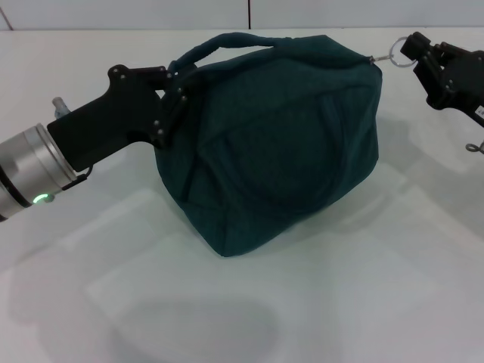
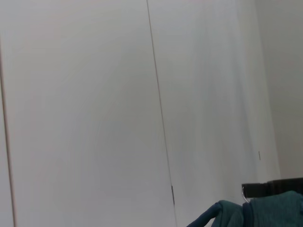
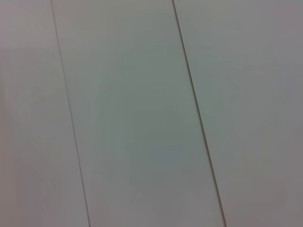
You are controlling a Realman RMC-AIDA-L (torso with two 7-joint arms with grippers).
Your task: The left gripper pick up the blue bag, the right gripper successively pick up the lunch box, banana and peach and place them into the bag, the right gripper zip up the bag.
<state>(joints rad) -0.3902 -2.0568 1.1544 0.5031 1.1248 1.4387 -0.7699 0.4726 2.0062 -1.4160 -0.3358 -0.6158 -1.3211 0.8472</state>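
The blue bag (image 1: 272,144) sits on the white table (image 1: 249,310), bulging and apparently zipped shut along its top, its long axis running across from one arm to the other. No lunch box, banana or peach is in sight, so I judge they are inside.

At the bag's left end, the left gripper (image 1: 175,94) has its jaws closed on the fabric just below the near root of the handle (image 1: 227,41); the bag extends away from those jaws toward the right arm.

At the far right end, the zipper's ring pull (image 1: 398,57) sticks out past the bag's corner, straight at the right gripper (image 1: 417,54). Its fingertips touch the ring, seemingly pinching it, though how tightly they close I cannot tell. The right arm is therefore the one at the pull, and any last tug would run along the zip line, away from the left gripper.
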